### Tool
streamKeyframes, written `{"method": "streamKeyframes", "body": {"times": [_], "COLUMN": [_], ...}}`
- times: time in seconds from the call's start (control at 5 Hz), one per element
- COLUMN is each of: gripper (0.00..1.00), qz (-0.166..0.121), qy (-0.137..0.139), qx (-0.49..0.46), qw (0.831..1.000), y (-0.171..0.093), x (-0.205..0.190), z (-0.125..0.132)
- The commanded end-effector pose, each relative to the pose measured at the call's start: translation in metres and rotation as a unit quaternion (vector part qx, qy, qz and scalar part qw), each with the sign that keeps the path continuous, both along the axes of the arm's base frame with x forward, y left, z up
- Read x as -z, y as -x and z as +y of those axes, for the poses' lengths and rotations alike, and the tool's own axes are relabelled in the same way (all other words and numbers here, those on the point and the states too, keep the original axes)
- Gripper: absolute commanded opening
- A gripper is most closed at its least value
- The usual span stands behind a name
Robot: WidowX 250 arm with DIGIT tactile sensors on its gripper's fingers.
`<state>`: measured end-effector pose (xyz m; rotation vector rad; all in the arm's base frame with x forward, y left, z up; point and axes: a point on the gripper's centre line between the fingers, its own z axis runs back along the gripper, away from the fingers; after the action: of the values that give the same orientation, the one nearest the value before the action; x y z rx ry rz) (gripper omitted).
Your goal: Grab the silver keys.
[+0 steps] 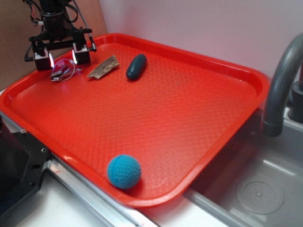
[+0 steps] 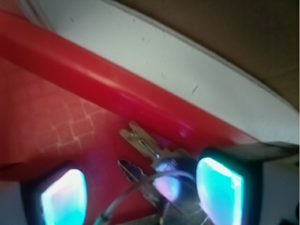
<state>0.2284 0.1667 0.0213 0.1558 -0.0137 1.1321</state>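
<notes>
The silver keys [image 1: 62,72] lie on the red tray [image 1: 156,113] in its far left corner, a small grey bunch on a thin wire ring. My gripper [image 1: 62,58] hangs just above them, open, one finger on each side. In the wrist view the keys [image 2: 154,161] lie between my two glowing pads [image 2: 219,187], closer to the right one, with a wide gap to the left pad. The wire ring curves toward the bottom of that view.
A brown splintery wood piece [image 1: 103,67] and a dark oval object [image 1: 136,66] lie right of the keys. A blue ball [image 1: 124,171] sits near the tray's front edge. The raised tray rim [image 2: 117,93] runs just behind the keys. A grey faucet [image 1: 282,80] and sink stand at right.
</notes>
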Motion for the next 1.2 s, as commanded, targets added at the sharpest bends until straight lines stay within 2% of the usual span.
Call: {"method": "streamKeyframes", "body": {"times": [0.0, 0.4, 0.6, 1.0], "gripper": [1.00, 1.00, 0.00, 0.00], "qz": [-0.003, 0.008, 0.009, 0.004], "qy": [-0.012, -0.012, -0.020, -0.026], "qx": [0.011, 0.022, 0.028, 0.040], "qw": [1.000, 1.000, 0.999, 0.999], "y": [0.007, 0.018, 0.019, 0.019], "x": [-0.005, -0.001, -0.001, -0.007], "z": [-0.009, -0.017, -0.020, -0.026]}}
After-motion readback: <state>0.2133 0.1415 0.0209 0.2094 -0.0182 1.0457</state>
